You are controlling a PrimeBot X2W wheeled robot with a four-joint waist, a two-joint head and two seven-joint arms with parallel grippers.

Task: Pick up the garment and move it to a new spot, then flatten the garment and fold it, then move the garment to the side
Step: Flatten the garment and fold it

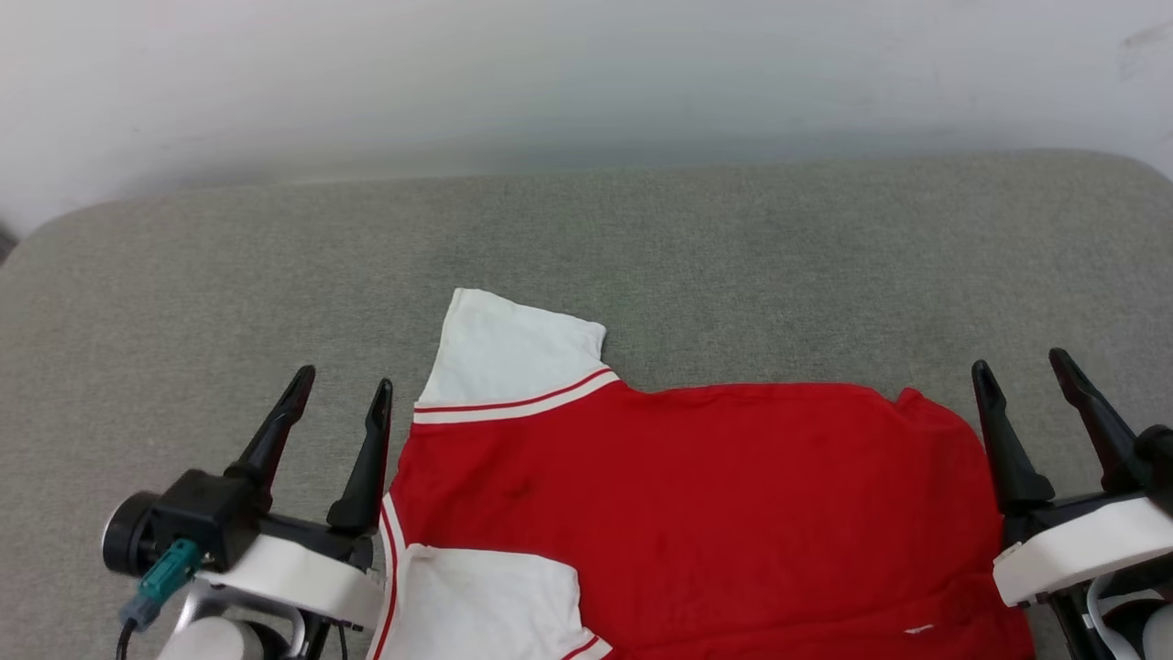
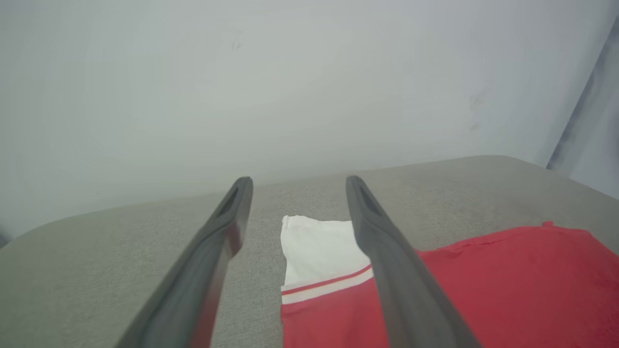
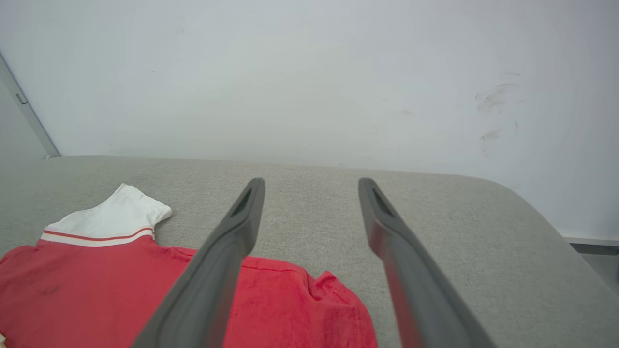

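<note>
Your red garment (image 1: 696, 513) lies spread fairly flat on the grey cushion (image 1: 641, 247), between your left gripper (image 1: 344, 378) and right gripper (image 1: 1019, 360), both wide open and holding nothing. Flattening is not done yet; after it you have folding and moving aside left.

Work surface: a grey woven-fabric cushion (image 1: 641, 238) with rounded far corners, set against a plain pale wall (image 1: 586, 73). The wall has faint dark scuff marks (image 3: 493, 96) toward the right, and in the right wrist view a grey strip (image 3: 29, 113) slants up it at the left. Lighting is soft and even, with no hard shadows.
</note>
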